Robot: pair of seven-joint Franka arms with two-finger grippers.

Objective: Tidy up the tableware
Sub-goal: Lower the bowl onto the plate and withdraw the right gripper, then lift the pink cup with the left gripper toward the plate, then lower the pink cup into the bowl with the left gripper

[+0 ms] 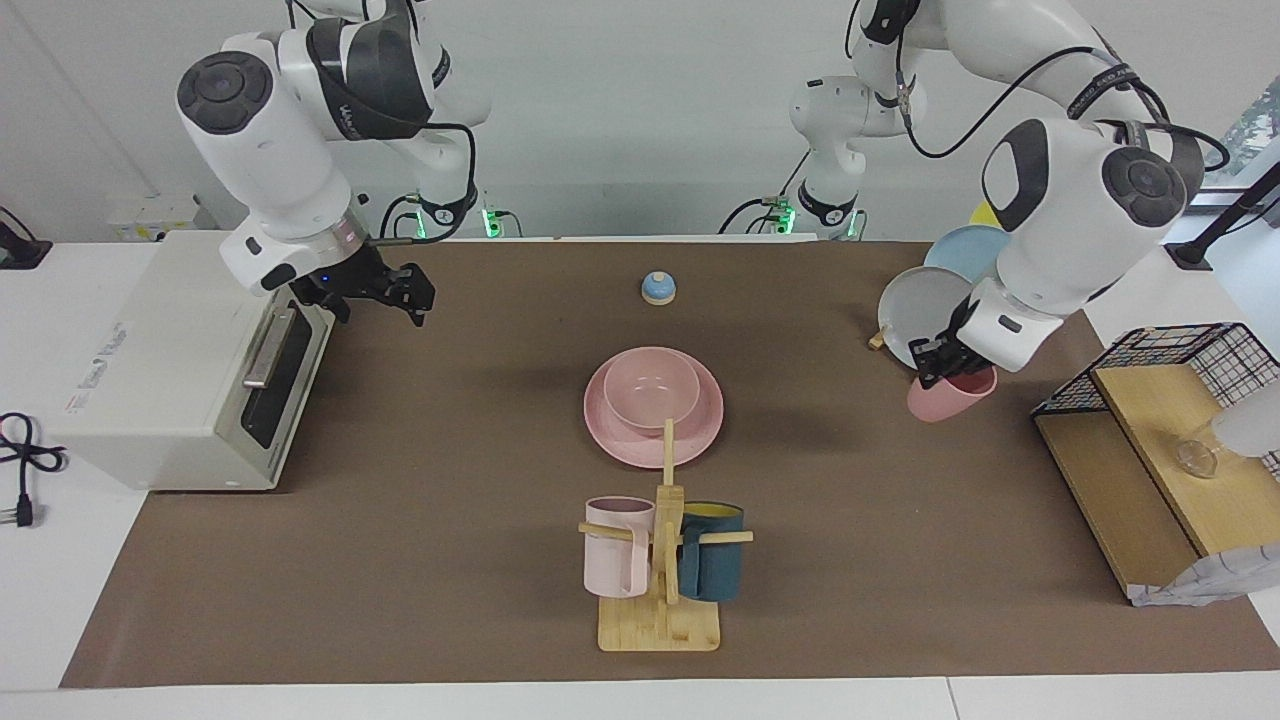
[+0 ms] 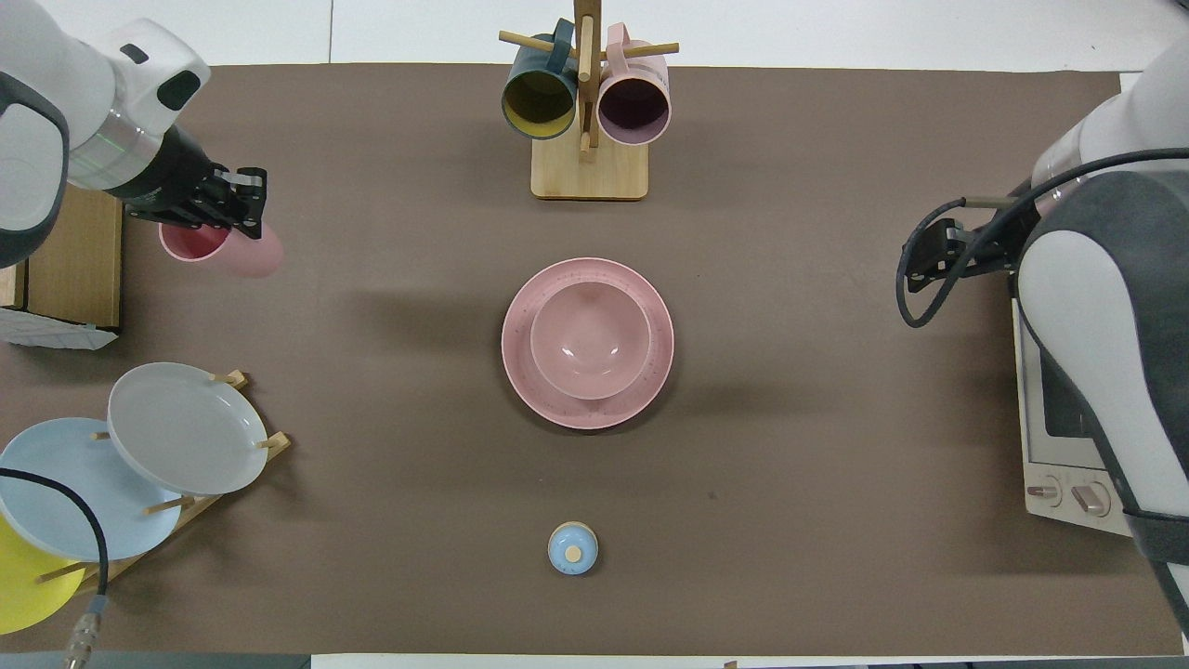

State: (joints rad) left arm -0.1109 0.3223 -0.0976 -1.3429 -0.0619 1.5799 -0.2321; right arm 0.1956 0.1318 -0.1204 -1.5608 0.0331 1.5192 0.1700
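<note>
Bowl point(image 1: 651, 389) on plate point(image 1: 700, 437), mid-table; left gripper point(image 1: 944, 365) grasping raised, tilted cup point(image 1: 951, 395); right gripper point(image 1: 385, 290) released over oven-end edge.

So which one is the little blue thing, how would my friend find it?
Start at the pink plate in the middle of the brown mat, with the pink bowl on it. Move toward the robots to a small round blue knob standing alone. Unlike the tall mugs on the wooden rack, it is tiny, dome-shaped, with a tan button on top.
</note>
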